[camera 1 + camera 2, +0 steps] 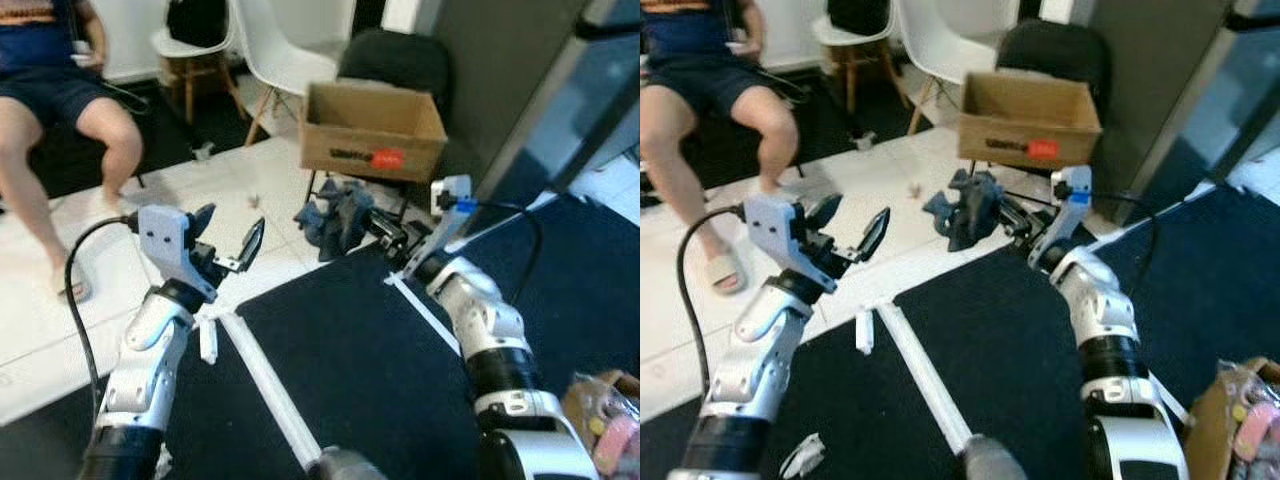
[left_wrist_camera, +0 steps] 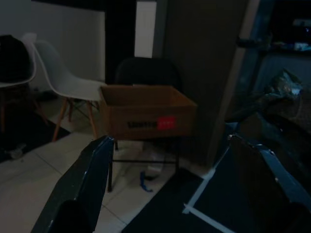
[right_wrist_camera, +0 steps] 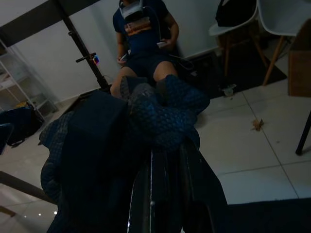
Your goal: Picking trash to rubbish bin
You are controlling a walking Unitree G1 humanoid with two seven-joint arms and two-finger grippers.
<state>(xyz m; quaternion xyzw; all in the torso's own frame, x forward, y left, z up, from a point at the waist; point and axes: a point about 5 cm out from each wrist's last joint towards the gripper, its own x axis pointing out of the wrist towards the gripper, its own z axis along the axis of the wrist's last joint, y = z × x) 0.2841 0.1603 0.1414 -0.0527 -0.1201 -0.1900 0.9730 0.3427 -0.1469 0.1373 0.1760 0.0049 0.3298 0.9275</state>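
While the right hand [image 1: 368, 222] pinches the crumpled blue cloth [image 1: 335, 215] in the air just below the cardboard box [image 1: 372, 130], it should lift clear of the rim before letting go; the left hand [image 1: 228, 243] hovers spread, empty.

White scraps [image 1: 864, 331] on dark floor [image 1: 980, 340]

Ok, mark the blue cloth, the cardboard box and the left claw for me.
blue cloth [image 1: 335, 215], left eye view, middle of the bunched fabric.
cardboard box [image 1: 370, 155], left eye view, its front wall beside the red label.
left claw [image 1: 230, 240], left eye view, midway between its open fingertips.
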